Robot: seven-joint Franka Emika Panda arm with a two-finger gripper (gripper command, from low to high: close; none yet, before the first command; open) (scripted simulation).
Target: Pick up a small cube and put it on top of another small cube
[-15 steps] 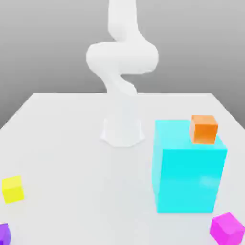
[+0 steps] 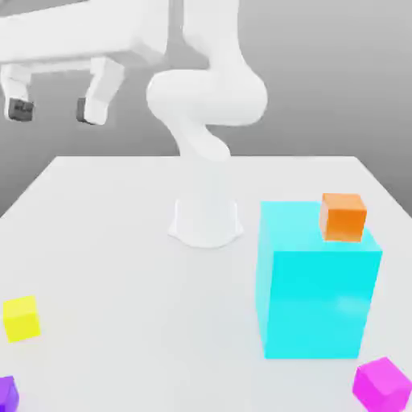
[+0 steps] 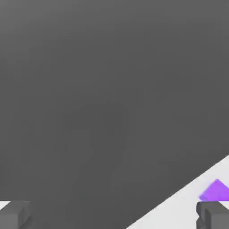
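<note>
Purple cube (image 2: 6,393) sits at about eight o'clock on the table (image 2: 121,241), cut by the frame edge, with the yellow cube (image 2: 21,318) just above it. My gripper (image 2: 51,109) hangs high at ten o'clock, fingers spread with nothing between them, probably lining up a descent. Rightward, the cyan block (image 2: 318,302) carries an orange cube (image 2: 344,216), likely as a distractor; a magenta cube (image 2: 383,384) lies at five o'clock.
</note>
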